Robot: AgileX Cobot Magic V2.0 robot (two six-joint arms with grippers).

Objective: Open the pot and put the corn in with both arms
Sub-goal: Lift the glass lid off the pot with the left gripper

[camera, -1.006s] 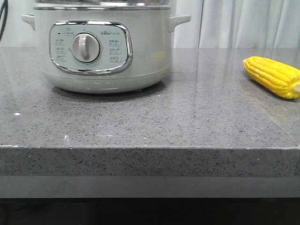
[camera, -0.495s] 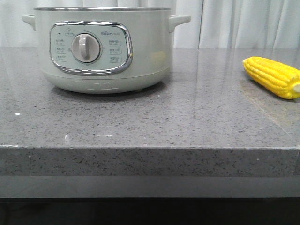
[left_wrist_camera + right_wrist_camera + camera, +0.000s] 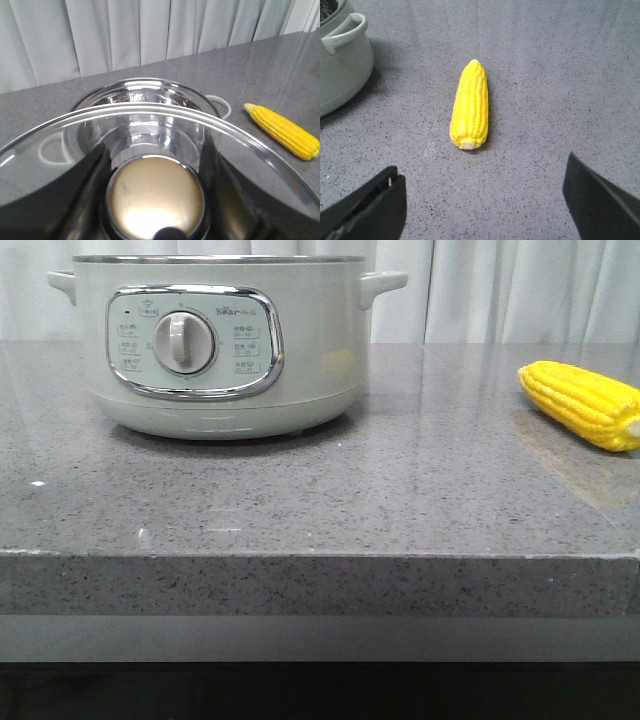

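Observation:
The pale grey-green pot (image 3: 215,350) stands uncovered at the counter's back left, dial facing me. In the left wrist view its glass lid (image 3: 250,145) hangs in front of the open steel bowl of the pot (image 3: 145,90), with my left gripper (image 3: 155,185) shut on the lid's round knob (image 3: 156,197). The yellow corn (image 3: 582,403) lies on the counter at the far right, apart from the pot. My right gripper (image 3: 482,200) stands open above the counter, the corn (image 3: 470,105) a short way beyond its fingertips with its pale end toward them. Neither gripper shows in the front view.
The grey speckled counter (image 3: 400,500) has a thick front edge near the camera. White curtains (image 3: 520,290) hang behind it. One side handle of the pot (image 3: 345,30) shows at the edge of the right wrist view, left of the corn.
The steel-rimmed lid, just over the pot's rim a second ago, has risen out of the front view. Pot and corn have not moved.

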